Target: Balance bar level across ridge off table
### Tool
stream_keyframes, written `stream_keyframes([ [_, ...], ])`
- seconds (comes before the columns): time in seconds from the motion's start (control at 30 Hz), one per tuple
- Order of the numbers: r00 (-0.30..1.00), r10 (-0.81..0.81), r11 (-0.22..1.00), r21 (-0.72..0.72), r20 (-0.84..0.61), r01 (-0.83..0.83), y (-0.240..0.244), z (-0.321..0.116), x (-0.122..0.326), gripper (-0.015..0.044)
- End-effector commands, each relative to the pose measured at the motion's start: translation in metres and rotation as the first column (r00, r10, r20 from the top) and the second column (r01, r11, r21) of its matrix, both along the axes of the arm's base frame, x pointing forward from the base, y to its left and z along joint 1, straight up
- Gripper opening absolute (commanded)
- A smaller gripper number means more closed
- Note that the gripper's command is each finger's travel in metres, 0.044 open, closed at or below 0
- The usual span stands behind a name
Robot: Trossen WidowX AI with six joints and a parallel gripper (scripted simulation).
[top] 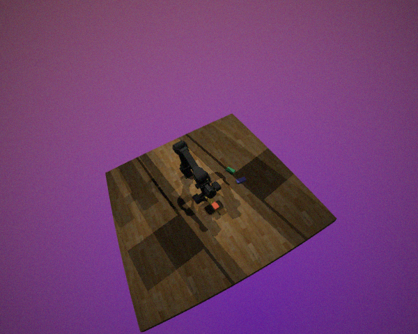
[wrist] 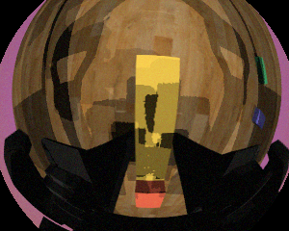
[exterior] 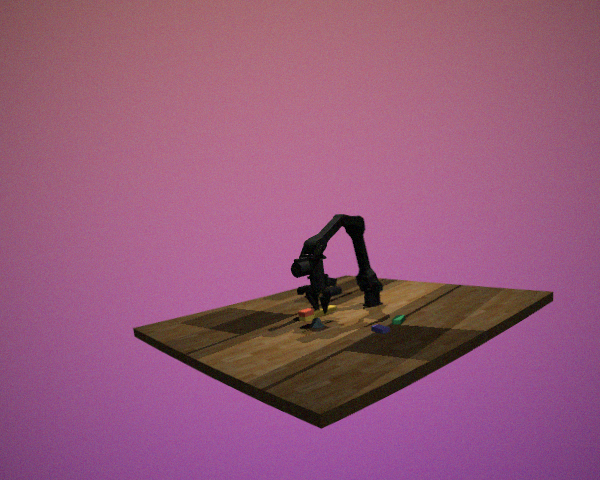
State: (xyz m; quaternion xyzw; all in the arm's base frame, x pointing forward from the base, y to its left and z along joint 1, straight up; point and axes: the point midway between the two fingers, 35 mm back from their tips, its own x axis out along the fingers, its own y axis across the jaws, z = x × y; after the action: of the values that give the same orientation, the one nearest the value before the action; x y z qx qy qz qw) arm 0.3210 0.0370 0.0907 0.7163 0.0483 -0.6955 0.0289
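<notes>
The yellow bar runs lengthwise between my fingers, with a red block on its far end. The dark teal ridge stands on the table just under the bar's middle part in the exterior view. The bar looks roughly level above the table, but its contact with the ridge is hidden. My gripper is low over the bar, partly open, one finger on each side. The fingers are close beside the bar and clamp it.
A green block and a blue block lie on the wooden table off to one side of the bar. Dark shadows cross the table.
</notes>
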Motion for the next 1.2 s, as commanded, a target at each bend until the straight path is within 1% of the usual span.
stream_keyframes([
  [0.0,1.0,0.0,1.0,0.0,0.0,0.0,0.0,0.0,0.0,0.0185],
  [0.07,1.0,0.0,1.0,0.0,0.0,0.0,0.0,0.0,0.0,0.0185],
  [0.37,1.0,0.0,1.0,0.0,0.0,0.0,0.0,0.0,0.0,0.0421],
  [0.4,1.0,0.0,1.0,0.0,0.0,0.0,0.0,0.0,0.0,0.044],
  [0.53,1.0,0.0,1.0,0.0,0.0,0.0,0.0,0.008,0.001,0.044],
  [0.73,1.0,0.0,1.0,-0.001,0.0,0.0,0.0,0.082,0.001,0.044],
  [0.8,1.0,0.0,1.0,-0.001,0.0,0.0,0.0,0.098,-0.002,0.044],
  [1.17,1.0,0.0,1.0,-0.001,0.0,0.0,0.0,0.1,-0.003,0.044],
])
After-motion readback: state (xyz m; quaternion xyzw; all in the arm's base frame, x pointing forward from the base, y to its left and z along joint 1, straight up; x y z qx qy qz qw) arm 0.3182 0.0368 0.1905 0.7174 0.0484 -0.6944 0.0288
